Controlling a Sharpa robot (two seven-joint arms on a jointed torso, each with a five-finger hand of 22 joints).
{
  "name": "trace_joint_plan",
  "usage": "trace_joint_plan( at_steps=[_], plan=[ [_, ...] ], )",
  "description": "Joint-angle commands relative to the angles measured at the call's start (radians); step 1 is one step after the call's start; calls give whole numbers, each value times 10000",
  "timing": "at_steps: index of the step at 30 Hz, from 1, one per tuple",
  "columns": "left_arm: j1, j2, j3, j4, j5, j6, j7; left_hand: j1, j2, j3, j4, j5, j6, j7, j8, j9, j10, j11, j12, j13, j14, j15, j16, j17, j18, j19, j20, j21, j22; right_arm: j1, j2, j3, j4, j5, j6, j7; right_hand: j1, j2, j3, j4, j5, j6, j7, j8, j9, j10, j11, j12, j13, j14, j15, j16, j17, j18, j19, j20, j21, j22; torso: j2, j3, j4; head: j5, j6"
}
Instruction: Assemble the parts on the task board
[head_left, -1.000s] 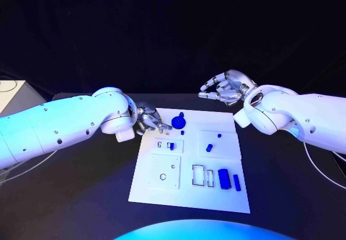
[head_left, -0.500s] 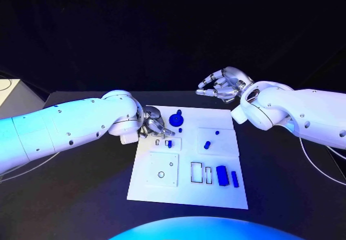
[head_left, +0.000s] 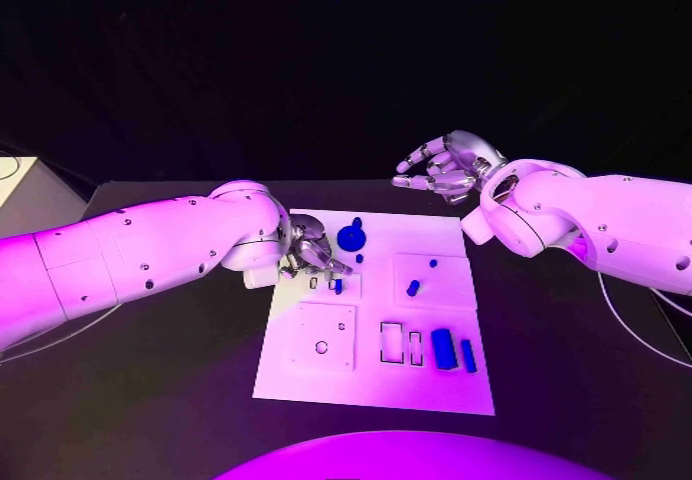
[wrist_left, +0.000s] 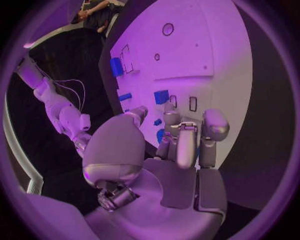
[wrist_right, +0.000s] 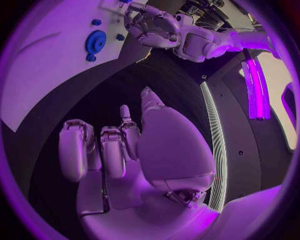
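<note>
While your left hand (head_left: 310, 252) hovers fingers-apart just beside the small blue part (head_left: 339, 286), your right hand (head_left: 450, 168), curled empty, hangs well off the task board (head_left: 433, 385).

We see a black bench (head_left: 173, 400), a white task board (head_left: 378, 385) lying flat at its middle, edges resting on the bench

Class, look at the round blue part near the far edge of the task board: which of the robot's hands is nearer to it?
Left. The left hand sits at the board's edge just beside the round blue part; the right hand hangs beyond the board's far edge, well off it.
</note>
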Motion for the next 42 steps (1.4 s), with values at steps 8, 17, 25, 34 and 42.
trace_joint_plan(
  at_steps=[8, 17, 25, 34, 42],
  plan=[
    [-57, 191, -161, -222, 44, 489, -6, -48, 53, -68, -25, 25, -62, 5, 45, 31, -141, -7, -88, -53, 499, -72, 20, 668, -162, 41, 2, 31, -18, 1, 31, 5, -51, -5, -2, 4, 41, -28, 63, -3, 60, -107, -2, -35, 21, -78, 6, -73, 1084, 900, 51, -83, 2141, 199, 20, 65, -121, 1374, 18, 2, -1, 17, -87],
    [-83, 205, -201, -197, 115, 454, 14, 68, 95, -51, -38, 38, -37, -12, 100, 93, -164, -17, -93, -58, 505, -77, 50, 718, -167, 45, 5, 57, 20, -3, 45, 5, -103, -4, 56, -44, 37, -22, 66, -1, 60, -103, -3, -30, 24, -78, 6, -74, 1083, 899, 51, -84, 2139, 197, 24, 65, -114, 1379, 7, 7, 14, -33, -175],
    [-86, 180, -205, -115, 147, 354, 40, 279, 189, 6, -42, 51, 29, -55, 224, 233, -155, -54, -79, -51, 500, -104, 59, 722, -167, 35, -2, 85, 52, -26, 106, 3, -167, -4, 143, -85, 26, -3, 75, 5, 55, -85, -8, -10, 35, -48, 3, -48, 1103, 895, 49, -91, 2128, 200, 17, 65, -135, 1367, -5, 13, 8, -2, -208],
    [-86, 170, -205, -65, 361, 291, 54, 1132, 397, 594, -88, 63, -61, -135, 337, 533, -177, -130, -108, -100, 489, -171, 60, 717, -164, -11, -44, 120, 83, -48, 158, 0, -235, -4, 200, -110, 21, 5, 79, 7, 52, -80, -9, -4, 39, -42, 1, -43, 1106, 895, 47, -93, 2126, 199, 21, 65, -131, 1370, 4, 13, 1, -7, -227],
    [-87, 180, -204, -32, 402, 330, 59, 1566, 325, 1110, -115, 72, -89, -163, 322, 670, -199, -159, -154, -155, 488, -195, 62, 724, -163, -40, -62, 131, 95, -72, 240, -2, -292, -4, 214, -126, 21, 5, 79, 7, 52, -80, -9, -4, 39, -42, 1, -43, 1106, 895, 47, -93, 2126, 199, 21, 65, -131, 1370, 11, 22, 16, -16, -253]
  ],
)
